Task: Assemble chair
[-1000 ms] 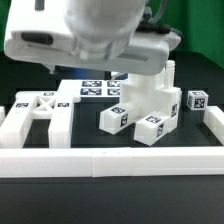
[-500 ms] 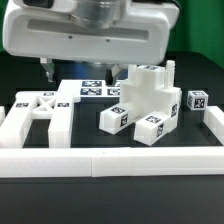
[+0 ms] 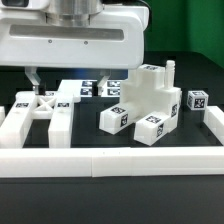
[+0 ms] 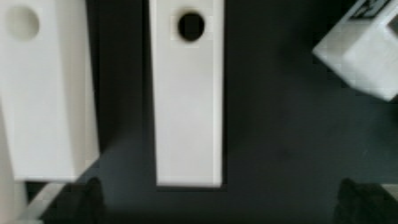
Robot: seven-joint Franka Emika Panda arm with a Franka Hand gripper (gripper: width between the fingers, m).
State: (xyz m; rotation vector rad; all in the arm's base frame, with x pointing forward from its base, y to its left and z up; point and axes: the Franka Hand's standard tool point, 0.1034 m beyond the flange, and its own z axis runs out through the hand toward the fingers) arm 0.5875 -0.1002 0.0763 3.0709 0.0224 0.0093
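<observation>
Claw (image 3: pixel 68 76) over frame rail (image 3: pixel 60 120), clear gap beside part cluster (image 3: pixel 145 105), border wall (image 3: pixel 110 160) in front

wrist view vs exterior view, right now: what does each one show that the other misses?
Wrist view only: dark oval holes near the ends of two long white bars, seen close from above.
Exterior view only: the whole stacked parts cluster, the lone tagged cube, the marker board and the border wall.
Both: the tool, open and empty, above white chair parts on the dark table.
</observation>
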